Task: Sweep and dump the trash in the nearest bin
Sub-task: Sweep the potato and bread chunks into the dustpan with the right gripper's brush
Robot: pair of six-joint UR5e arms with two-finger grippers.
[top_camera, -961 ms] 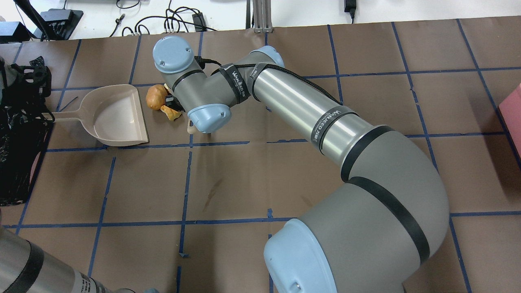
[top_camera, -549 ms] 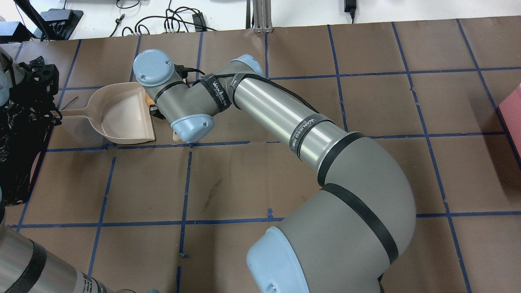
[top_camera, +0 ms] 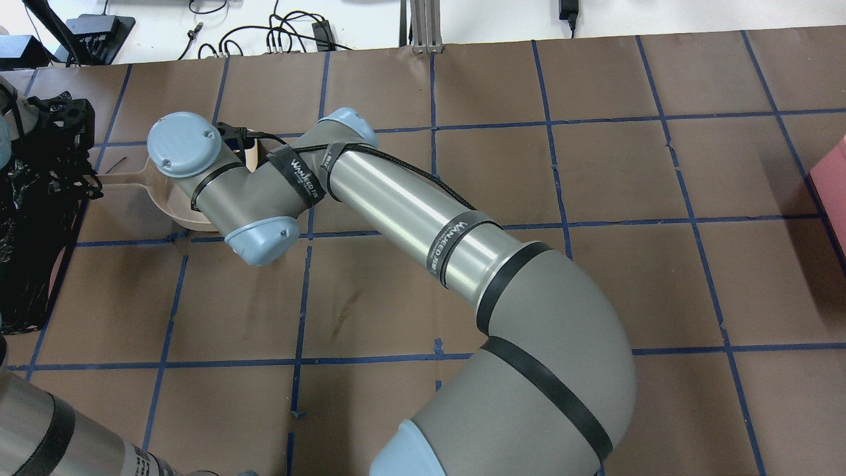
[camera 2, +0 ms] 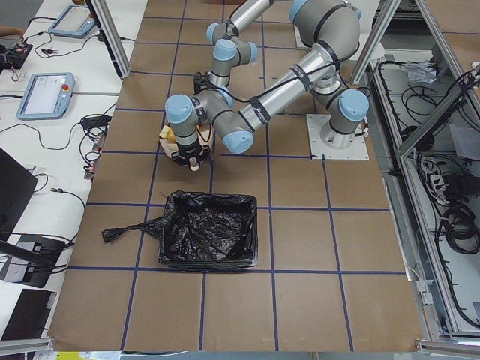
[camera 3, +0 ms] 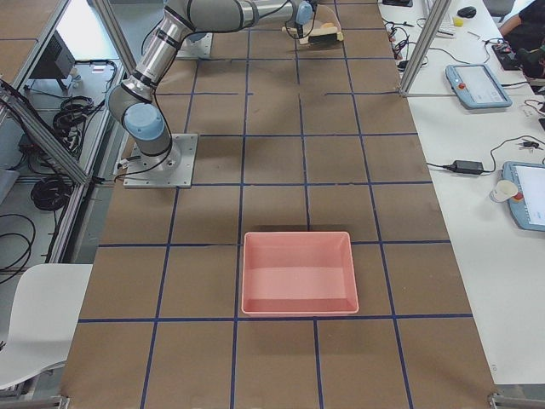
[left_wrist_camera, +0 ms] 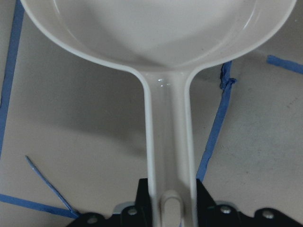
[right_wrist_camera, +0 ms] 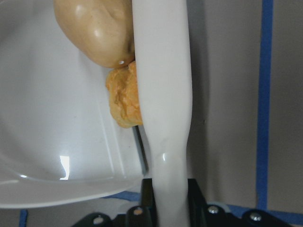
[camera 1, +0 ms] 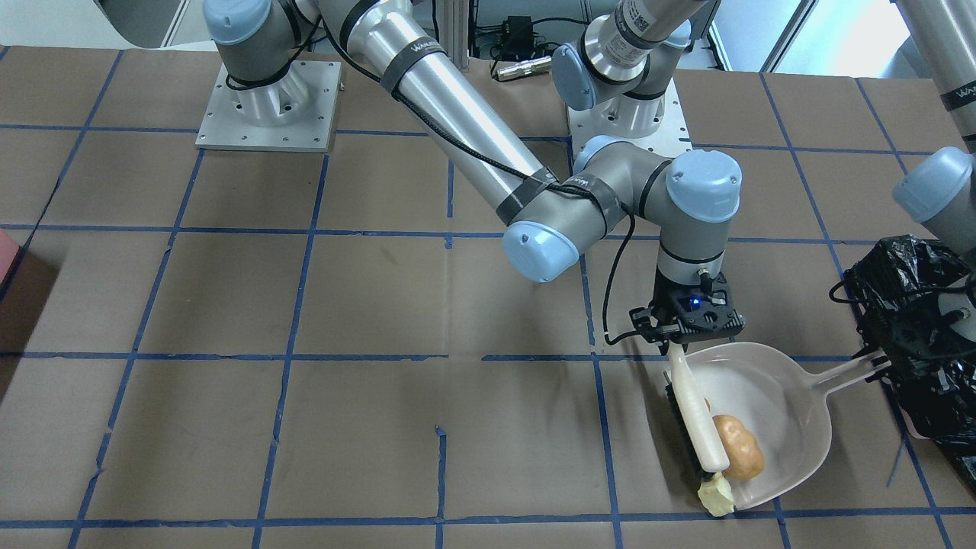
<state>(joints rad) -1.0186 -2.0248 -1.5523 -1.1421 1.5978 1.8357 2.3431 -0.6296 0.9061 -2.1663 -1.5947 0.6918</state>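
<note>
A beige dustpan [camera 1: 785, 396] lies on the table, and my left gripper [left_wrist_camera: 170, 210] is shut on its handle [left_wrist_camera: 169, 132]. My right gripper [camera 1: 681, 339] is shut on a white brush [camera 1: 698, 415] lying across the pan's mouth. Inside the pan, the tan potato-like lump [camera 1: 738, 446] rests against the brush. The golden-brown bread chunk [right_wrist_camera: 124, 97] is pressed to the brush beside the lump [right_wrist_camera: 94, 28]. A pale yellow chunk [camera 1: 715, 496] sits at the pan's front lip by the brush tip. The bin [camera 2: 208, 229], black-bagged, stands just behind the pan's handle.
A pink tray [camera 3: 298, 273] without a bag stands far off at the table's other end. Blue tape lines grid the brown table [camera 1: 305, 427]. In the overhead view my right arm [top_camera: 396, 205] covers most of the pan. Cables and tablets lie beyond the table's edges.
My right arm has swept the brush toward the dustpan. The potato-like lump and the bread chunk have gone from the table into the pan. The arm now hides the pan from overhead.
</note>
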